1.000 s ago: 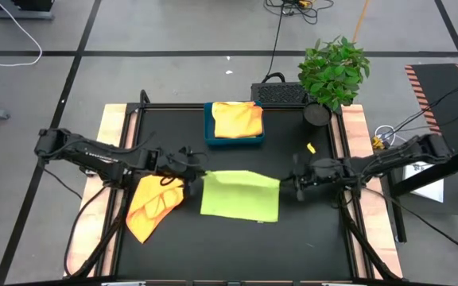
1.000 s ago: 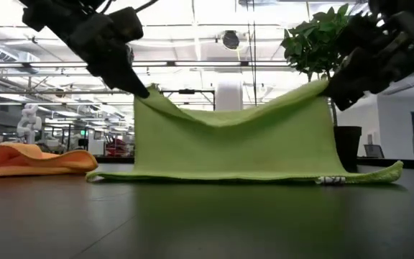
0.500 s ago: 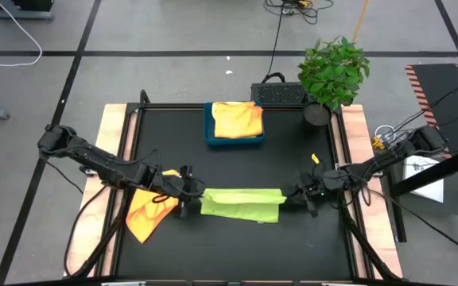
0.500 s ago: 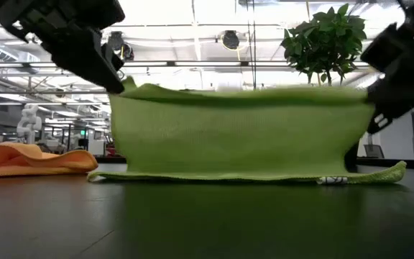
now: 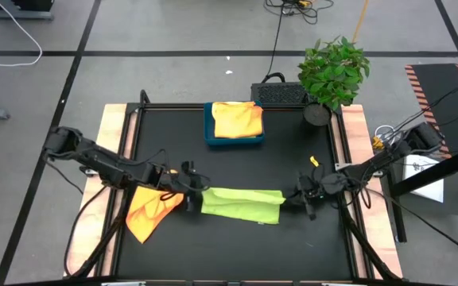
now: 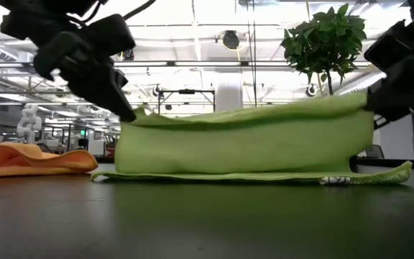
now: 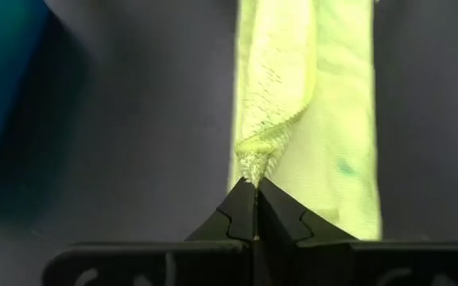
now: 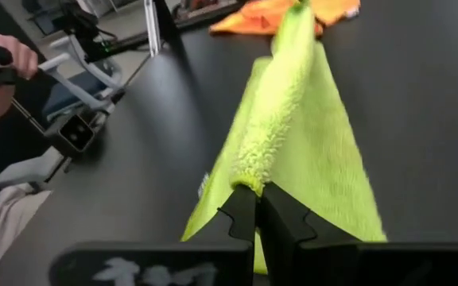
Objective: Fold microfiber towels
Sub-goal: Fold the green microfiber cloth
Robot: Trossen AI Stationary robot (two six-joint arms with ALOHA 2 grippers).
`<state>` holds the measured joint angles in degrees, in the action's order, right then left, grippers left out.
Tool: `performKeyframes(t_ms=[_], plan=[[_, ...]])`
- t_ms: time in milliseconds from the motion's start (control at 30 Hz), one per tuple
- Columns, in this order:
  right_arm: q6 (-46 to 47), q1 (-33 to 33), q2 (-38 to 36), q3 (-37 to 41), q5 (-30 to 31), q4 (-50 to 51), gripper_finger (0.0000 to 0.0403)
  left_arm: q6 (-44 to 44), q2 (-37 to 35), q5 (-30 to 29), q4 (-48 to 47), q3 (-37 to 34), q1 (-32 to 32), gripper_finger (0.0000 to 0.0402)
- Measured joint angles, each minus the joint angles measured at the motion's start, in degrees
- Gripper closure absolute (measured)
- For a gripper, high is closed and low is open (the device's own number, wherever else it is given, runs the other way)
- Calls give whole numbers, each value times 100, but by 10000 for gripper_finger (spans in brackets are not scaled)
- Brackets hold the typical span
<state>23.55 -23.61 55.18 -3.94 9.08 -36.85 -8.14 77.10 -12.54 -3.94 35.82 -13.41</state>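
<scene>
From the high view, the lime green towel [image 5: 241, 204] lies as a long strip across the middle of the black tabletop [image 5: 237, 167], long axis running straight from arm to arm, with the left gripper [image 5: 196, 196] at one short end and the right gripper [image 5: 294, 198] at the other, so both are equally on it. An orange towel [image 5: 151, 208] sits crumpled just beside the left gripper, and another orange-yellow towel [image 5: 237, 119] rests in the blue tray [image 5: 210, 135] at the far side, near a potted plant [image 5: 334, 71]. Low view: the green towel's upper edge is held up off the tabletop and stretched between the two grippers, lower layer lying flat underneath, so the lifted edge looks ready to be laid down over the flat half, I'd guess. Left wrist view: fingers pressed together, pinching a corner of the green cloth right at the tips. Right wrist view: same deal, fingers clamped on the rolled edge, and off past the tabletop a person's hand [image 8: 2, 59] is on some kind of handle rig.
</scene>
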Motion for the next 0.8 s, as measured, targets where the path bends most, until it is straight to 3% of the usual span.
performKeyframes(t_ms=[333, 500, 800], plan=[[-355, 404, -103, -176, -33, 62, 403, 943, -35, -1, 87, 48, 802, 398], [-569, 736, -212, -388, -25, 699, 403, 1486, -37, -28, 62, 312, 1104, 394], [-1103, 1524, -611, -891, 4, 1748, 403, 2261, -41, -630, -81, 725, 1533, 398]])
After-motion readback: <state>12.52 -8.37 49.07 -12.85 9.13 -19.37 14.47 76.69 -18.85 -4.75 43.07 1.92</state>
